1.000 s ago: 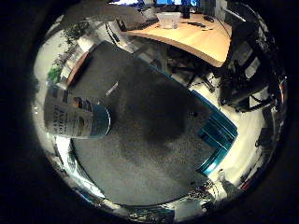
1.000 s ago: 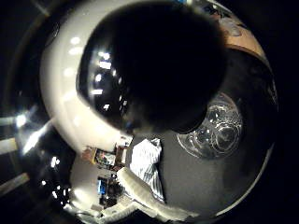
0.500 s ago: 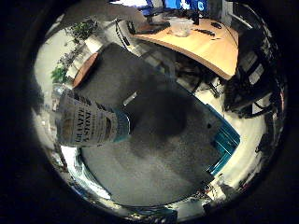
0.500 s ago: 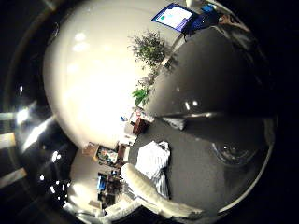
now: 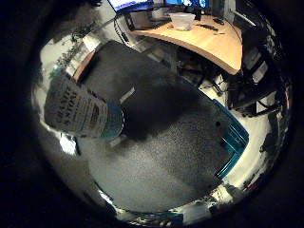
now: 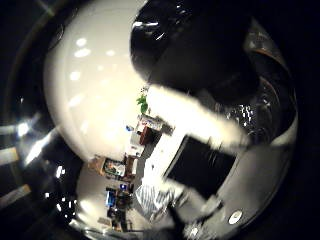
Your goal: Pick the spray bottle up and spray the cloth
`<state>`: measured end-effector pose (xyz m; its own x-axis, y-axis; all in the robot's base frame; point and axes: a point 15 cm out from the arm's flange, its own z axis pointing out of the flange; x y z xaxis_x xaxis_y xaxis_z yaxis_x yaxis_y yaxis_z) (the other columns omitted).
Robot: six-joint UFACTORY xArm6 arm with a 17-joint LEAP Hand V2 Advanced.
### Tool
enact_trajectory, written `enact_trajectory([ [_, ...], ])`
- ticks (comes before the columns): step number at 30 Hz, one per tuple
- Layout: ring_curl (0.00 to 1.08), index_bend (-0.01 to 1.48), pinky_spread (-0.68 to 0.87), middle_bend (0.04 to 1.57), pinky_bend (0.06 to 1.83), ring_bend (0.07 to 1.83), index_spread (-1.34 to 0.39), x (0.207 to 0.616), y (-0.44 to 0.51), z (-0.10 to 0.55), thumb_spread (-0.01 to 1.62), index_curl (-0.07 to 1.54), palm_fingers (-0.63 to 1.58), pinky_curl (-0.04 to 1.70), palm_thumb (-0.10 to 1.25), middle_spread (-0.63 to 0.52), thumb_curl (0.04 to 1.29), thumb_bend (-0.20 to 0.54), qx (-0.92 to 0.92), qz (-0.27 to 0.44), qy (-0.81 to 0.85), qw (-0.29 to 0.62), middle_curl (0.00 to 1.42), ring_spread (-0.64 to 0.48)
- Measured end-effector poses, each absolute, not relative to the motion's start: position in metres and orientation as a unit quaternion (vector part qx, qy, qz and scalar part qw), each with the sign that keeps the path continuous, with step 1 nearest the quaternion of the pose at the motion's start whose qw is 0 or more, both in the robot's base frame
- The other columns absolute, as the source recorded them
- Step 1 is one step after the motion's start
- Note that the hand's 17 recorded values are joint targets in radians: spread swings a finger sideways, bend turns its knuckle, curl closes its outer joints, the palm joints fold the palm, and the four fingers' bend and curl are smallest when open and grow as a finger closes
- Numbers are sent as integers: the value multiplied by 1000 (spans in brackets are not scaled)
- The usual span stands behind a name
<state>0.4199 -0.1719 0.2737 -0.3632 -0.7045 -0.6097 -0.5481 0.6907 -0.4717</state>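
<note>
The spray bottle (image 5: 80, 111) has a printed white label and a teal end. It fills one side of the little finger side view, close to the palm and lifted off the dark grey mat (image 5: 166, 156). The room's pale wall and ceiling fill much of the thumb side view. My right hand (image 6: 200, 45) shows there as a black part, with a blurred white part of my other arm crossing below it. A crumpled pale cloth (image 6: 150, 197) lies on the dark surface further off.
A curved wooden desk (image 5: 209, 40) with monitors and a clear tub (image 5: 182, 20) stands beyond the mat. A teal crate (image 5: 232, 142) sits at the mat's edge, and potted plants (image 5: 71, 54) stand by the wall.
The room has shifted a little in the little finger side view while the bottle keeps its place against the palm. A black part of the hand has swung back across the thumb side view.
</note>
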Motion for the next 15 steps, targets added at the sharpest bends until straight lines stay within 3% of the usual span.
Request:
enact_trajectory([
  [8, 554, 958, -406, 1207, 1285, 1333, -404, 422, -169, 280, 1336, 632, 1297, 416, 850, -248, 470, 59, -387, -95, 815, 420, 678, -242],
  [15, 606, 1083, -325, 1293, 1359, 1397, -340, 424, -165, 284, 1316, 666, 1214, 505, 903, -218, 565, 28, -394, -95, 811, 423, 715, -223],
])
